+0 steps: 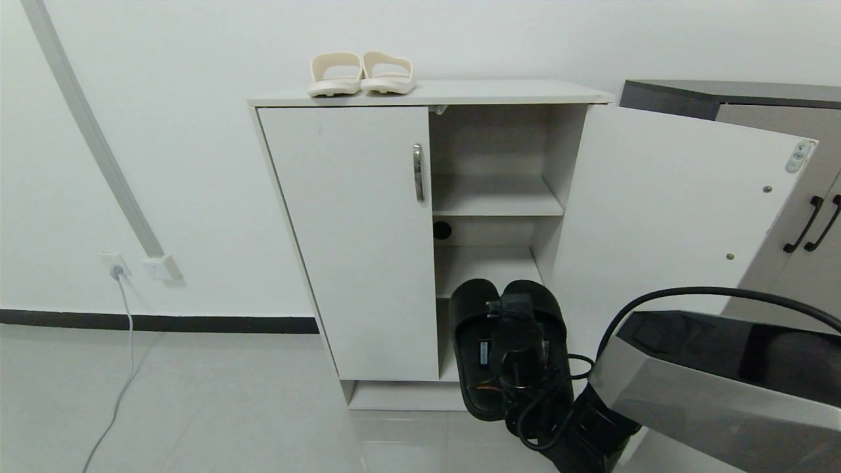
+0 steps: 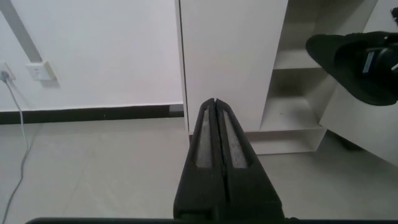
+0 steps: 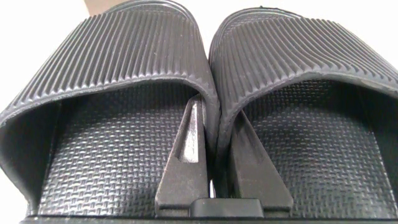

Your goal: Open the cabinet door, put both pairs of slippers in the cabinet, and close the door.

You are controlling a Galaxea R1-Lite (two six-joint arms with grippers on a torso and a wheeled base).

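Currently the right claw (image 1: 519, 332) is clamped on the adjoining straps of the black slippers (image 1: 470, 309). It holds the pair side by side, low in front of the open right half of the cabinet (image 1: 499, 92). The right door (image 1: 663, 217) stands swung wide and the left door (image 1: 348, 243) is closed. A pair of cream slippers (image 1: 361, 73) sits together on the cabinet's top. The left claw (image 2: 214, 104), pressed together with nothing in it, hangs low over the floor (image 2: 93, 168).
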